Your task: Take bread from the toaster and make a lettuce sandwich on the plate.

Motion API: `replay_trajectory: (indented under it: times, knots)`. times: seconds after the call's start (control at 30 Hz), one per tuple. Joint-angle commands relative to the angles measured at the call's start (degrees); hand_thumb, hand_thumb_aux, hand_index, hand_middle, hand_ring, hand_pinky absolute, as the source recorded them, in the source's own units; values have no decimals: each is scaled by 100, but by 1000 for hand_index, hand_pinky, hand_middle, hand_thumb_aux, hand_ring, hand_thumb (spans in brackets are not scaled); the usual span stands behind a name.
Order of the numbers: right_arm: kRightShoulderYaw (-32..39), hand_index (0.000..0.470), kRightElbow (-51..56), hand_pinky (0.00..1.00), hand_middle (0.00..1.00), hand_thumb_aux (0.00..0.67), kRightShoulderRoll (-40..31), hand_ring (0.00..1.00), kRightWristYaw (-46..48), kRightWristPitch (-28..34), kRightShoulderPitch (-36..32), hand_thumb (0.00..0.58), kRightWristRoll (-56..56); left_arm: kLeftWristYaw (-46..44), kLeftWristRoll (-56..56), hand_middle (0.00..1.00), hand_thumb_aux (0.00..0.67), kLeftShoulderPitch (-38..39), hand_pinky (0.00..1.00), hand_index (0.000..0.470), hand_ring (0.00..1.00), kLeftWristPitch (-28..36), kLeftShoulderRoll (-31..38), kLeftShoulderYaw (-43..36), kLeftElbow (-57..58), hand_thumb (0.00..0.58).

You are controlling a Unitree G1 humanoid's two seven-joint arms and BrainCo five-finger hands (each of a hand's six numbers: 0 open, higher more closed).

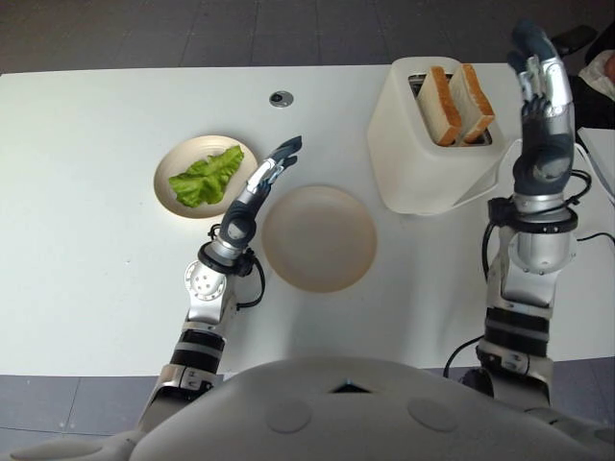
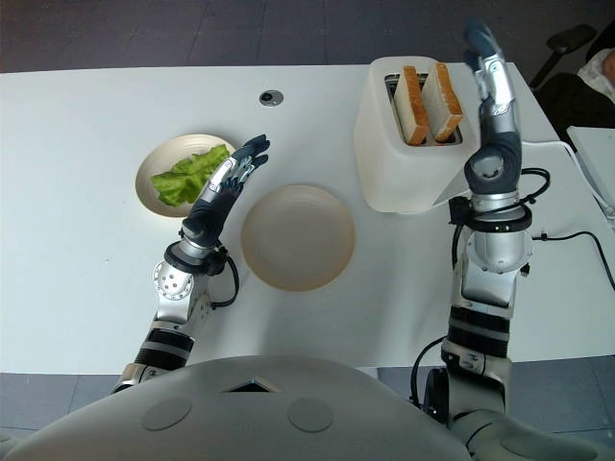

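A white toaster (image 1: 423,158) stands at the back right of the table with two slices of bread (image 1: 455,103) sticking up from its slots. An empty cream plate (image 1: 320,238) lies in the middle. To its left a small bowl (image 1: 180,157) holds a green lettuce leaf (image 1: 206,176). My left hand (image 1: 259,187) hovers open between the bowl and the plate, fingers stretched forward. My right hand (image 1: 540,82) is raised open just right of the toaster, level with the bread, holding nothing.
A small round metal fitting (image 1: 281,98) is set in the tabletop behind the bowl. A cable (image 2: 567,235) runs across the table at the right of my right arm. The table's far left end is bare white surface.
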Motion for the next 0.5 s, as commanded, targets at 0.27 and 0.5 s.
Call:
replay_trajectory:
  times: [0.27,0.5]
  knots:
    - [729,33,1685,0,0,47,-1114,0,-476,1612,-438,79,-1537,58,-55,0,0,-76,0,0,0,58,37,24,133,0]
    - [782,0,1923,0,0,0,-1350,0,-499,1784,-237,0,-1055,84,-50,0,0,7,0,0,0,30,39,10,106,0]
